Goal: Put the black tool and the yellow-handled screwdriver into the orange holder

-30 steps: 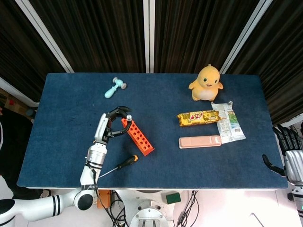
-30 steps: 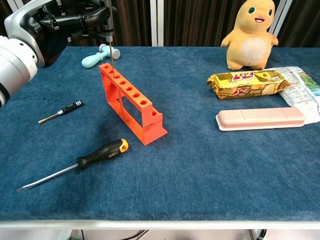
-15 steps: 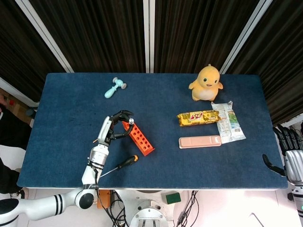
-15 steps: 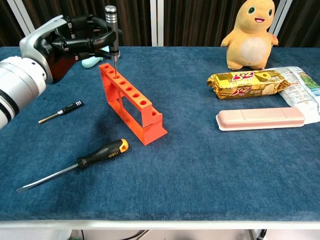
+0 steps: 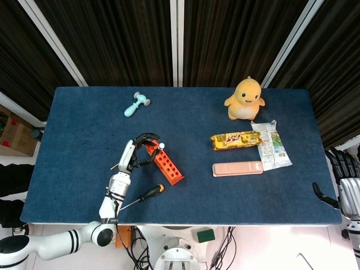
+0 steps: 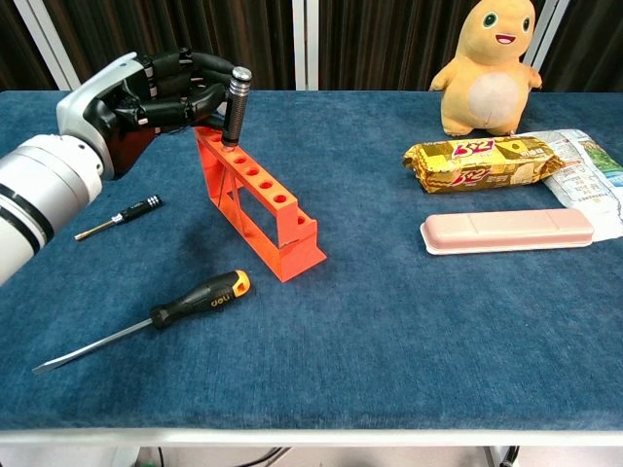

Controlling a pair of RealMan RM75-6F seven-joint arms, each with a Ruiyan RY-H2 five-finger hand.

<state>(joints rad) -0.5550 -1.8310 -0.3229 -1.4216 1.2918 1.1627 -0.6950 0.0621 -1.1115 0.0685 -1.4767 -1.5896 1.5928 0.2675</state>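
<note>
Leftmost, the left robot hand (image 6: 156, 92) has loosened its hold on the black tool (image 6: 235, 105), standing upright in a far-end hole of the orange holder (image 6: 255, 199). Nearer, the yellow-handled screwdriver (image 6: 146, 321) lies flat on the worktop (image 6: 409, 331). Far right, the right robot hand (image 5: 344, 185) hangs spread, empty.

Your left arm reaches in from the table's near-left corner, forearm angled up and across, with the left hand (image 6: 156, 92) raised above the surface and its dark fingers (image 6: 200, 68) curled forward around a slim black tool (image 6: 234, 107), their hold on it loosened near its capped top. Your right hand (image 5: 344, 188) sits off the table's right edge, low and well apart from the left, fingers pointing upward and spread, thumb stuck out to the side, holding nothing.
</note>
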